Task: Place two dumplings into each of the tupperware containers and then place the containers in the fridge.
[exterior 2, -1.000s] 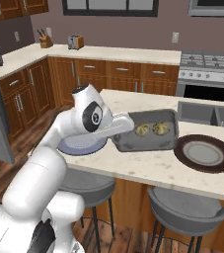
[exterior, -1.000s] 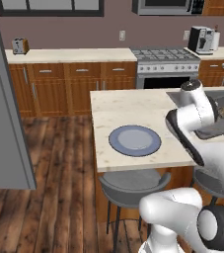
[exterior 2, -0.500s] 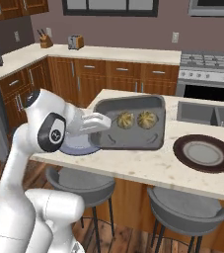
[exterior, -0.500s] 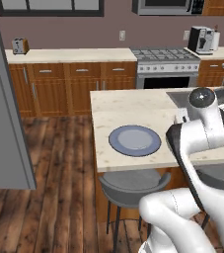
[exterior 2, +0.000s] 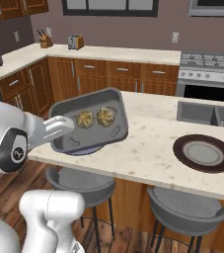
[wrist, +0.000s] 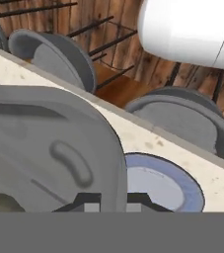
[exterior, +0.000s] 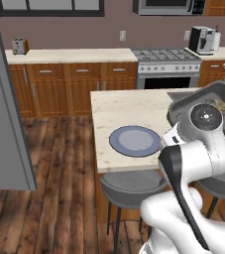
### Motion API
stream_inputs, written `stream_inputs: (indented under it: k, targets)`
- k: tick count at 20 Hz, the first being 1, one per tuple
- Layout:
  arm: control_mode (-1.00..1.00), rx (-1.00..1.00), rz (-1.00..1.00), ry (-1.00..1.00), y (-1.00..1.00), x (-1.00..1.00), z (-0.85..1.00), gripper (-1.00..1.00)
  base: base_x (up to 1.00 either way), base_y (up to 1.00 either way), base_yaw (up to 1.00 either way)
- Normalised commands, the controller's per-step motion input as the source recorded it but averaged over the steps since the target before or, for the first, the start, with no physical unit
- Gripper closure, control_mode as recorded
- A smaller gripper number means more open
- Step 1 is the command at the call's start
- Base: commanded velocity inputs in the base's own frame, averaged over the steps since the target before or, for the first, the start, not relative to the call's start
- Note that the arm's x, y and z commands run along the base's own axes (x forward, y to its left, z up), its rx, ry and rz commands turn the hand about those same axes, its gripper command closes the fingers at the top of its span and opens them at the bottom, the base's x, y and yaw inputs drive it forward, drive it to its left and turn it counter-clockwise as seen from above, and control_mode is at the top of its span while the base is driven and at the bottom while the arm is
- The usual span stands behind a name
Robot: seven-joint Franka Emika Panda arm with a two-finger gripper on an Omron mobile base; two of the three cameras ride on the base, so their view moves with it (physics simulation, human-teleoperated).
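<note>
My gripper (exterior 2: 60, 132) is shut on the short rim of a smoky grey tupperware container (exterior 2: 94, 129), holding it tilted in the air over the island's left end. Two tan dumplings (exterior 2: 85, 118) (exterior 2: 105, 116) lie side by side in its far part. In the left base view the container (exterior: 193, 100) shows behind my arm, with one dumpling (exterior: 221, 105) peeking out. In the hand view the gripper (wrist: 114, 200) pinches the container (wrist: 44, 148) rim between its fingertips (wrist: 88, 200). The fridge (exterior: 2, 99) stands at the far left with its grey door towards me.
A round blue-grey plate (exterior: 134, 140) lies on the island counter (exterior: 109, 106), below the held tub. A dark brown plate (exterior 2: 204, 153) sits to the right, near the sink (exterior 2: 207, 113). Grey stools (exterior 2: 79, 180) (exterior 2: 190, 210) stand along the island's near side.
The arm has lifted the container off the counter and swung it leftward, over the blue-grey plate. The dumplings rode along inside it, and the gripper stayed shut.
</note>
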Motion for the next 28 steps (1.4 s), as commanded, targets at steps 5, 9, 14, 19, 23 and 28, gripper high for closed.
stream_inputs:
  k: [5,9,14,19,23,28]
  targets:
    - [-1.00,0.00,0.19,0.05,0.27,-0.05,0.00,1.00,0.00,0.00,0.00]
    - [-1.00,0.00,0.08,0.00,0.24,0.00,0.00,1.00,0.00,0.00,0.00]
    - [1.00,0.00,0.01,0.00,0.02,0.00,0.00,1.00,-0.22,0.08,0.09]
    - [1.00,0.00,0.00,0.00,0.00,0.00,0.00,1.00,-0.66,0.24,0.28]
    - [1.00,0.00,0.00,0.00,0.00,0.00,0.00,1.00,-0.60,0.68,0.43]
    - [1.00,0.00,0.00,0.00,0.00,0.00,0.00,1.00,-0.19,0.99,0.56]
